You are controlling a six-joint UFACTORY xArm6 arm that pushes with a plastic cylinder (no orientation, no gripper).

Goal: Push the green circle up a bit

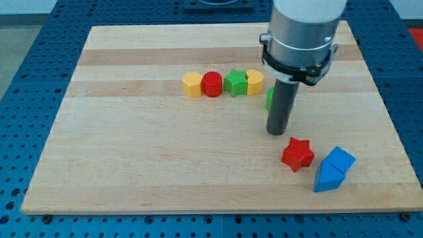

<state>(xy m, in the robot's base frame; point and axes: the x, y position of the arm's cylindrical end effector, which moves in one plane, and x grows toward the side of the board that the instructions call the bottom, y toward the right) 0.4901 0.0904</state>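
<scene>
The green circle (269,98) is mostly hidden behind the rod; only a thin green sliver shows at the rod's left edge, just right of the yellow heart. My tip (276,133) rests on the board just below that sliver, toward the view's bottom. A row of blocks lies to the upper left: yellow hexagon (192,84), red circle (212,84), green star (234,82), yellow heart (254,82).
A red star (297,155) lies below and right of the tip. Two blue blocks sit at the lower right, a cube (339,159) and a triangle (328,178). The wooden board (132,152) lies on a blue perforated table.
</scene>
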